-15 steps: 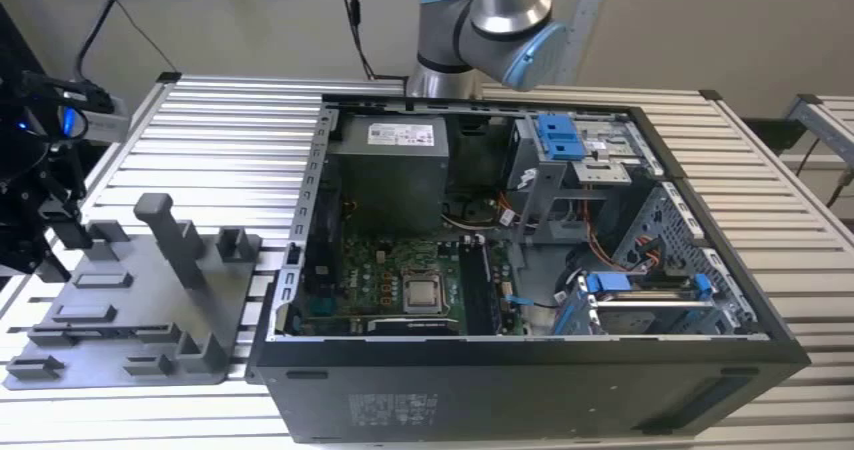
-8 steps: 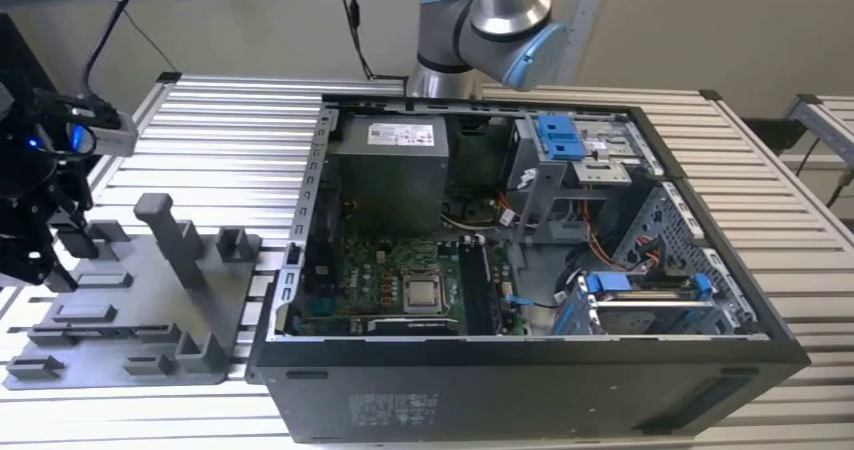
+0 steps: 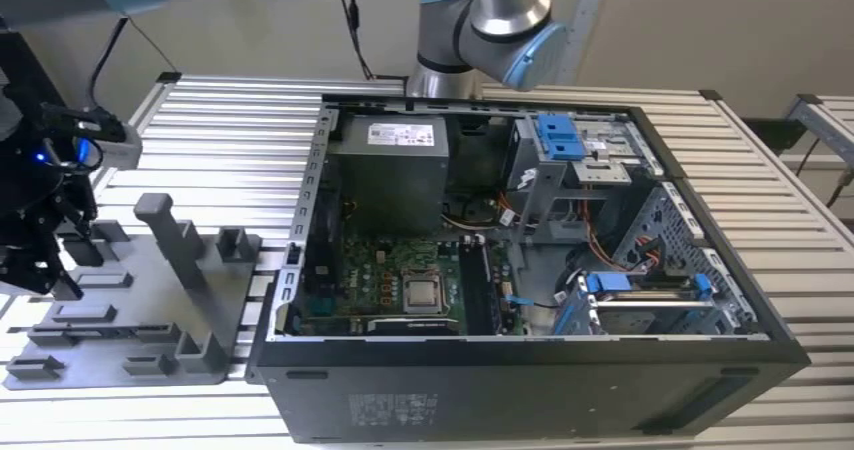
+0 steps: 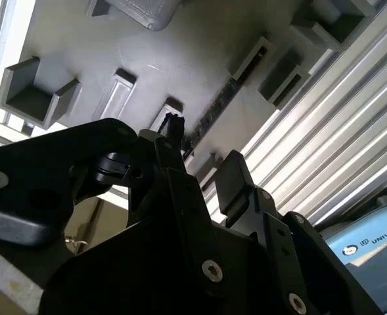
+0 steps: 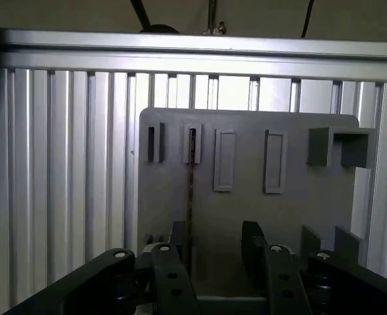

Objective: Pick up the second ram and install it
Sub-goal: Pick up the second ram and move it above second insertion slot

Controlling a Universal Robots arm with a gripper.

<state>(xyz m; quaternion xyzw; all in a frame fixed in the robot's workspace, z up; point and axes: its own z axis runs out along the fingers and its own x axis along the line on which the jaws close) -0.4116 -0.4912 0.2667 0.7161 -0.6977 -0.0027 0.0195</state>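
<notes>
The second ram (image 5: 192,190) shows edge-on as a thin dark strip standing in a slot of the grey tray (image 5: 298,216). In both wrist views my gripper (image 5: 215,246) is open above the tray. The ram (image 4: 213,111) runs between the two black fingers (image 5: 252,239), close against one of them, and I cannot tell whether they touch. In the exterior view the gripper (image 3: 54,282) hangs over the tray (image 3: 147,355) at that view's left, beside the open computer case (image 3: 534,390).
The case holds a green motherboard (image 3: 387,270) with a silver CPU (image 3: 424,292), a grey power supply (image 3: 390,165) and blue drive brackets (image 3: 558,135). Upright grey blocks (image 3: 167,235) rise from the tray. A ribbed metal table (image 3: 227,140) lies under everything.
</notes>
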